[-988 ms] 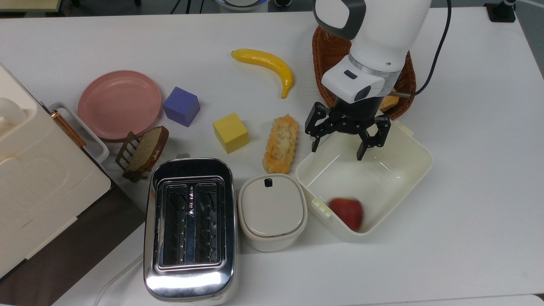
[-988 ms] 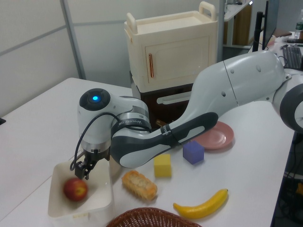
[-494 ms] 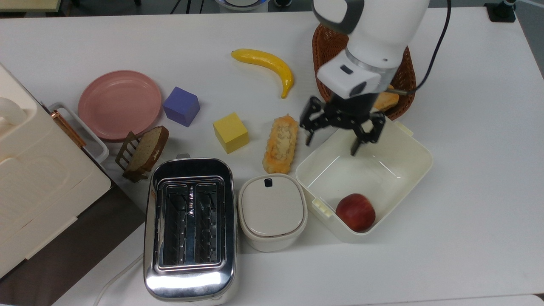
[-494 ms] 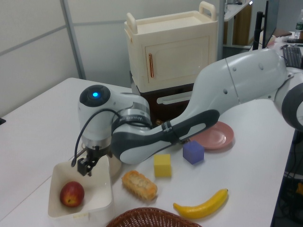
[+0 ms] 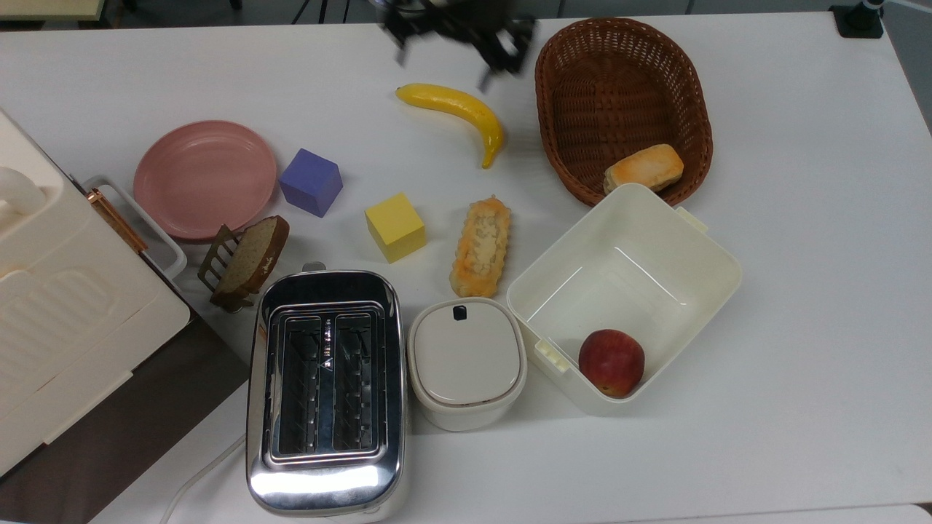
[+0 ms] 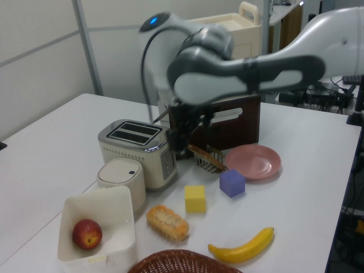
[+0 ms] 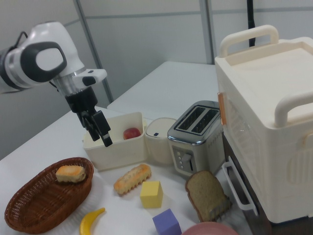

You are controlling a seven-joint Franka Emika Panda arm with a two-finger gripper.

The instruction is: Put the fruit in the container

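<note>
Black two-finger gripper (image 5: 455, 36), top view's upper centre, fingers spread wide, empty. Round red fruit (image 5: 611, 362) w/ yellowish patch sits lower right, in squarish cream-white plastic container (image 5: 717, 251), at its lower corner; round, no clear long axis, stem direction unclear.

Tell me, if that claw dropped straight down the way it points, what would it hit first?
Probably the banana, or the bare table just beside it. The open claw hangs high above them, so depth is uncertain.
</note>
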